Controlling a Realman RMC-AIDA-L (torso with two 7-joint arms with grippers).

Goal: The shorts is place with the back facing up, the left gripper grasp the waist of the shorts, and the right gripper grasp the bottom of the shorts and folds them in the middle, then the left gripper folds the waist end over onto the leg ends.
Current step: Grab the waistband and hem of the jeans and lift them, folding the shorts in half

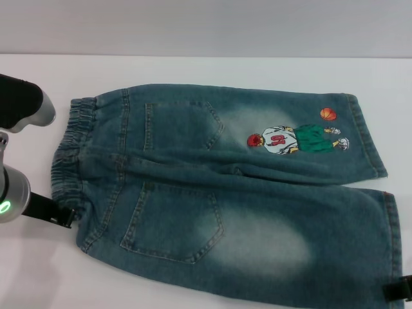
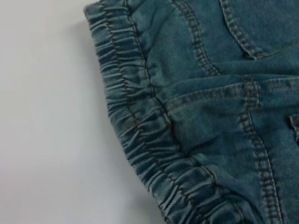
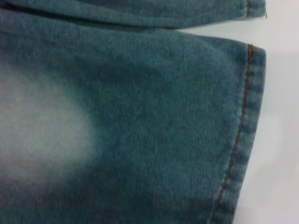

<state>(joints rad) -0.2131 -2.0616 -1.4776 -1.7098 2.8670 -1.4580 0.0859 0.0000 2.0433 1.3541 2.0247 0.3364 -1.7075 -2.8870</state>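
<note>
Left gripper (image 1: 64,215) sits low at the near corner of the waist (image 1: 69,151), touching the band; whether it pinches cannot be told. Right gripper (image 1: 399,290) reaches the near leg hem (image 1: 393,225), grip equally unclear. Shorts (image 1: 225,187) lie flat, pockets up, on the white table (image 1: 193,67). Only the wrist views show the gathers (image 2: 140,135) and hem stitching (image 3: 240,116) closely.
</note>
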